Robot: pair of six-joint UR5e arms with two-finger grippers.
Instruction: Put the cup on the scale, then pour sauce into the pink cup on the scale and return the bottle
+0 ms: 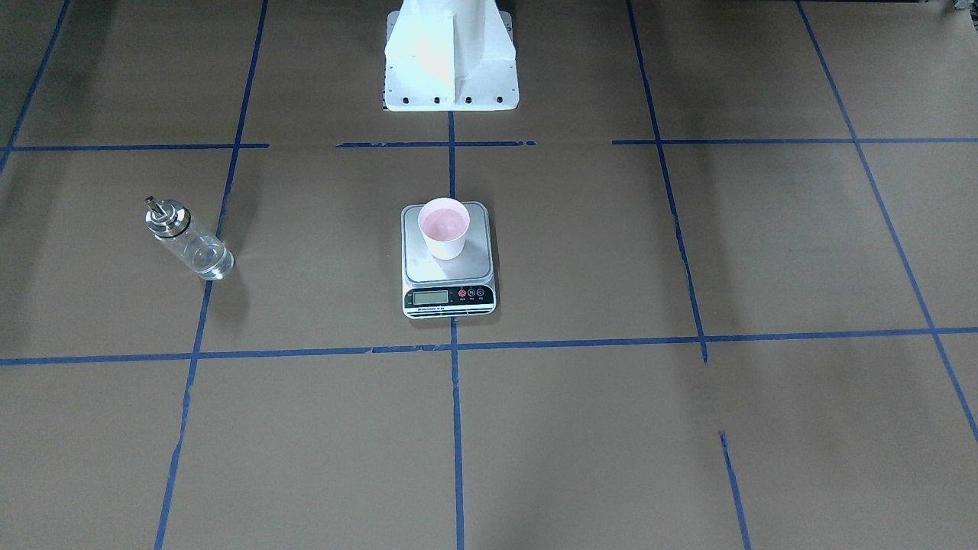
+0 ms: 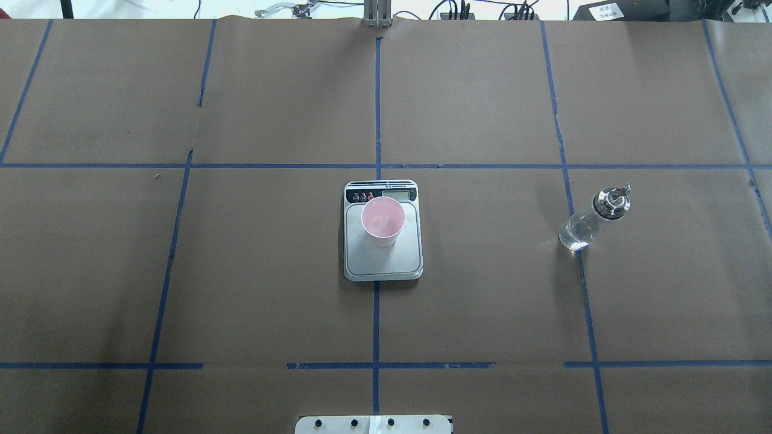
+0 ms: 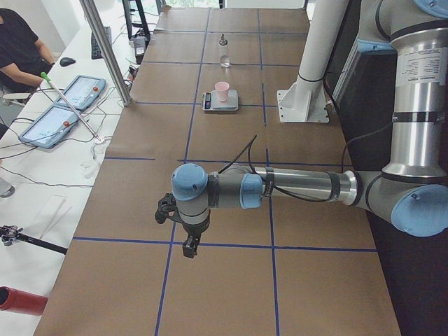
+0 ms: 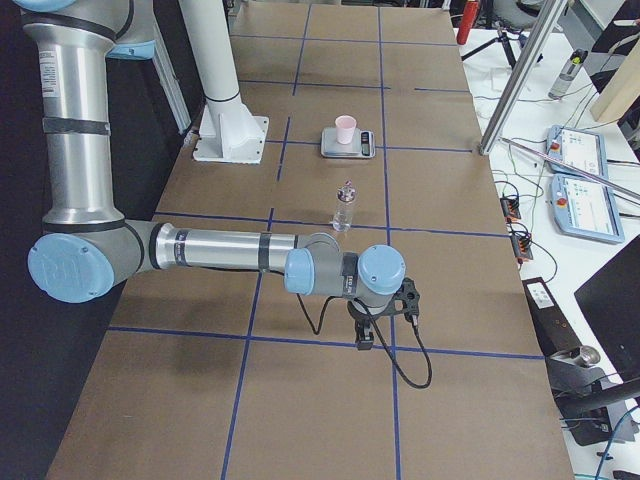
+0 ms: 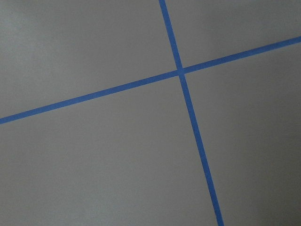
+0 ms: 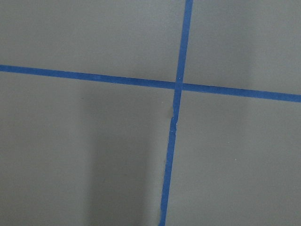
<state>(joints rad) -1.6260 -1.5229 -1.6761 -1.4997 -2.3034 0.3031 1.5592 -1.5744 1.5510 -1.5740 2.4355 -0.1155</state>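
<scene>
The cup (image 1: 445, 227) is seen upright on the scale (image 1: 458, 269), near the middle of the platform and well within its rim, so the first step is judged done. The bottle (image 1: 187, 239) stands upright on the table (image 1: 688, 428), well apart from the scale on the robot's right, just beside a blue tape line (image 1: 205, 305), with its spout up and clear sauce in its lower part. Whether any sauce lies in the cup cannot be told, as the liquid is near colourless and only the pink inside is shown.

If the pour is not yet made, that step is taken to be in hand. The bottle would need to be gripped around its glass body by the right arm, carried above the cup, tipped until the spout is over the cup's mouth, then set back where it stands.

The left fingers (image 3: 188, 246) are held above bare table far from the scale, and the right fingers (image 4: 364, 338) likewise at the opposite end. Nothing is held or touched by either. How far open they are cannot be told, since they appear only small in the side views, and only table and tape crossings are shown by the wrist cameras.
</scene>
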